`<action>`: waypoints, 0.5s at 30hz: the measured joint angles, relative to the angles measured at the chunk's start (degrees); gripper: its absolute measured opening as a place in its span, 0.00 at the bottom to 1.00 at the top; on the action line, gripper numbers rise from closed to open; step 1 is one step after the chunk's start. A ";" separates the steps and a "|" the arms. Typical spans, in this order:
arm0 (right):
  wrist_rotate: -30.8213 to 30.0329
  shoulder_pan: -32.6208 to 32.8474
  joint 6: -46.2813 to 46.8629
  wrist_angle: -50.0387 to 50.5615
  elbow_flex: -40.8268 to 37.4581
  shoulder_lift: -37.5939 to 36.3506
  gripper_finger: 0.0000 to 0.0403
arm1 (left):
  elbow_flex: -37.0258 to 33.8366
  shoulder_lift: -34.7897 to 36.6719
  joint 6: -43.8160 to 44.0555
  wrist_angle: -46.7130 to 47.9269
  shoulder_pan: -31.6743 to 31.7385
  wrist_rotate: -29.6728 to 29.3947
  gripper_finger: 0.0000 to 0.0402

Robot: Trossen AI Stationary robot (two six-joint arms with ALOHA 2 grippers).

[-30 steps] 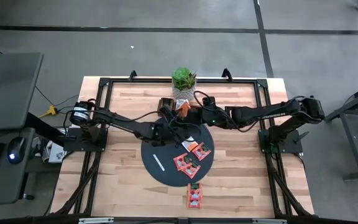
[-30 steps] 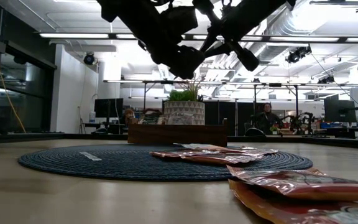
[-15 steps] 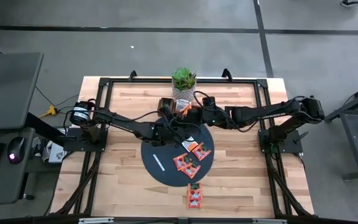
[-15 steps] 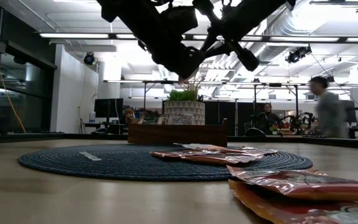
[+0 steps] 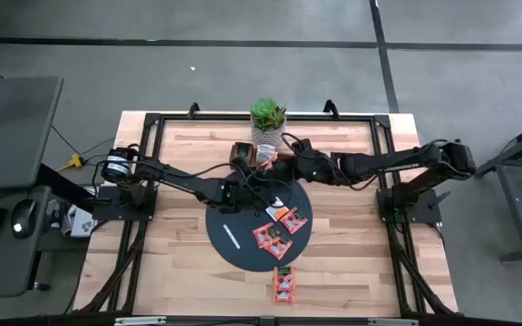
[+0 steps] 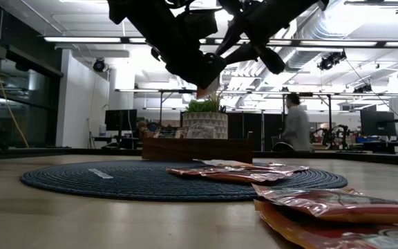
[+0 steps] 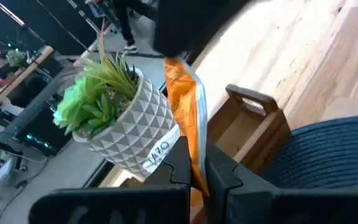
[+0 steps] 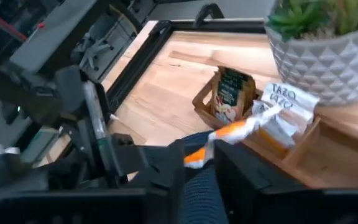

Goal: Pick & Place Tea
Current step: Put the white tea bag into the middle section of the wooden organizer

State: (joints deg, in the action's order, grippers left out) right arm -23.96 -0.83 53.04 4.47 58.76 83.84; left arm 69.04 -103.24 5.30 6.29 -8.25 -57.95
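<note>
An orange-red tea sachet [image 7: 185, 93] hangs in the air over the far rim of the dark round mat [image 5: 243, 231], just in front of the wooden tray [image 5: 247, 154]. My left gripper [image 7: 197, 171] is shut on it. My right gripper [image 8: 201, 165] meets it from the right with its fingers apart, and the sachet's [image 8: 235, 130] other end stands in the gap between them. Several more orange-red sachets [image 5: 279, 226] lie flat on the mat, and two [image 5: 284, 283] lie on the wood near the front edge. My left gripper pinches one end of the sachet [image 7: 196, 158] between its two fingers, seen edge-on. The fingers come from the table's left, slanting toward the far edge. The sachet sticks out past the fingertips, lifted clear of the mat and the tray. My right gripper: I cannot tell whether its fingers touch the sachet.
The wooden tray [image 7: 253, 124] holds tea packets [image 8: 232, 99] and stands against a white patterned plant pot [image 5: 267, 118] at the far edge. A thin white strip [image 5: 232, 237] lies on the mat's left part. A person walks in the room behind the table.
My left gripper has taken hold of the sachet; in the low view its outline has narrowed and an orange tip now shows below it. My right arm has stayed about where it was, but its gripper has turned a little and begun to open. The sachet has stayed where it was, in the air.
</note>
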 joint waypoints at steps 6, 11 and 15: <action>6.92 -2.24 -12.99 -0.11 0.00 -3.17 0.39 | -0.04 0.00 4.57 1.37 0.00 1.79 0.00; 13.53 -3.73 -24.21 2.94 0.02 -6.89 0.42 | -0.04 2.41 8.20 1.15 0.08 5.79 0.00; 16.53 -4.05 -32.00 7.76 0.02 -10.33 0.42 | -0.07 5.18 8.72 2.13 1.28 9.17 0.00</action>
State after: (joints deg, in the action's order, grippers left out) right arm -7.43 -4.89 21.04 12.23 58.78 73.51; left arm 68.97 -98.07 14.02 8.42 -6.97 -48.78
